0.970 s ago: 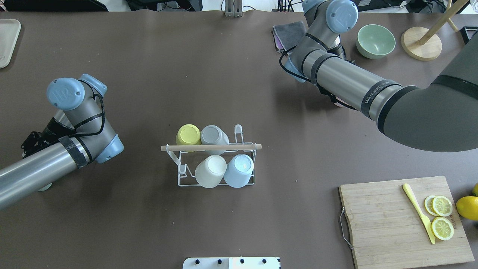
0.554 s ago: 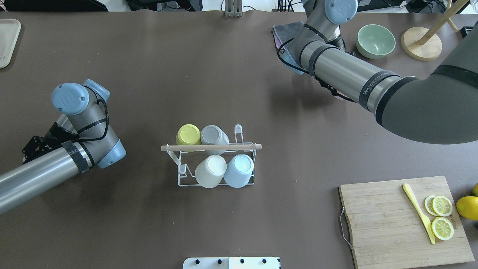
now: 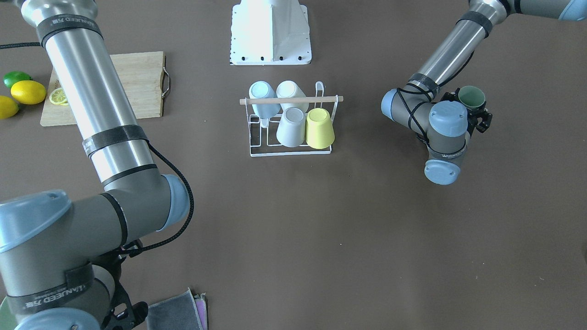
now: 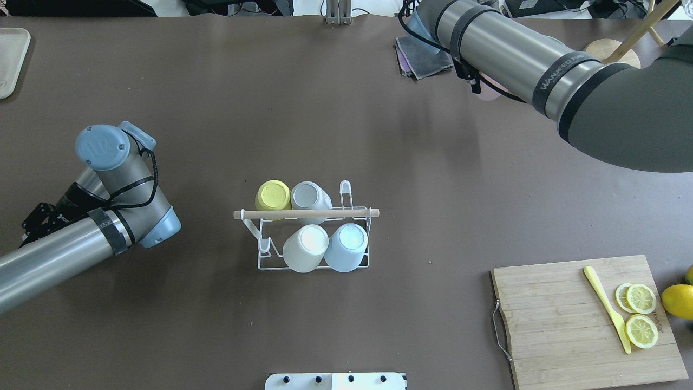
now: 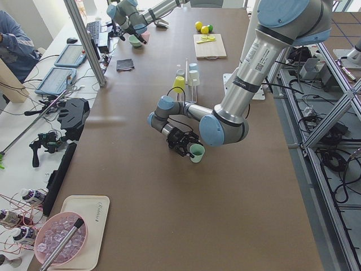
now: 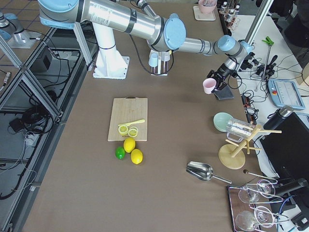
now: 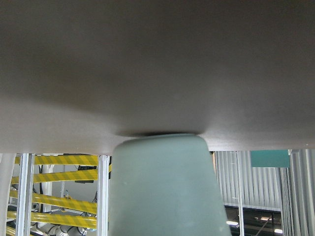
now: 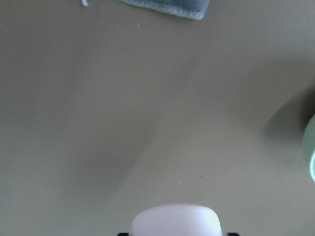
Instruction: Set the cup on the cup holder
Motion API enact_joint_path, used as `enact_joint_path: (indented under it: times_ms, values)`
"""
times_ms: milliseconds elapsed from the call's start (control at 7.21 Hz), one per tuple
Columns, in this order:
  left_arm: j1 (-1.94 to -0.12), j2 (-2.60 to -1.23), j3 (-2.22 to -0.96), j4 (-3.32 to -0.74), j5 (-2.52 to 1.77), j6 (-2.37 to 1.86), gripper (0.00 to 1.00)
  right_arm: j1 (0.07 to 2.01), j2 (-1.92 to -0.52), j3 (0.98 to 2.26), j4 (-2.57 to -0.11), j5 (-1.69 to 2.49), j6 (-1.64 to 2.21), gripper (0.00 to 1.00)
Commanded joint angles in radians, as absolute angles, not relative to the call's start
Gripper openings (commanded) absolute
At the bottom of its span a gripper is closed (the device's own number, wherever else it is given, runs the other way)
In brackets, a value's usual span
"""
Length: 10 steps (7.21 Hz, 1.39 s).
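The cup holder [image 4: 357,213] is found upright at the middle of the surface [image 4: 346,119]. Four cups are seated mouth-down on its prongs: a yellow cup [image 4: 273,195] and a grey cup [image 4: 309,196] in the far row, a white cup [image 4: 304,248] and a light blue cup [image 4: 346,246] in the near row. One prong at the far right and one at the near left are seen bare.

Well to the left of the holder, the left end effector [image 3: 468,106] is just starting to close around a green cup [image 3: 471,96], which stands upright on the surface.

At the far right, the right end effector [image 6: 215,83] is closed around a pink cup [image 6: 209,85], which is carried clear of the surface, near a grey cloth [image 4: 427,54] and a green bowl [image 6: 223,121].
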State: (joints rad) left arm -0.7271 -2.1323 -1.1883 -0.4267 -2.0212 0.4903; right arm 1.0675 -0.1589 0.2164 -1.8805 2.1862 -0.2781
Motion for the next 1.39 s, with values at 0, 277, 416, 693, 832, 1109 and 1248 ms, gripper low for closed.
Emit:
enact_joint_path:
  times_ms: [0,277,416,693,832,1109,1248]
  values:
    - [-0.741,-2.132,-1.198,-0.428,-2.005,0.491,0.73,1.092,-0.234,0.403,-1.934,2.203,-0.272,0.0]
    - [-0.814,-2.132,-1.264,-0.443,-2.002,0.489,0.73,1.092,-0.314,0.553,-1.957,2.217,-0.265,0.0]
    - [-0.86,-2.138,-1.308,-0.5,-2.002,0.483,0.73,1.089,-0.374,0.675,-1.957,2.215,-0.238,0.0]
    - [-0.96,-2.108,-1.479,-0.708,-2.002,0.474,0.73,1.086,-0.449,0.851,-1.945,2.215,-0.1,0.0]
    - [-0.995,-2.082,-1.558,-0.868,-2.002,0.454,0.74,1.086,-0.481,0.924,-1.944,2.214,-0.083,0.0]
    - [-1.006,-1.946,-1.716,-1.28,-2.008,0.414,0.74,1.045,-0.596,1.067,-1.779,2.197,0.014,0.0]
    - [-1.005,-1.892,-1.77,-1.472,-2.011,0.381,0.74,1.049,-0.642,1.112,-1.666,2.195,0.031,0.0]
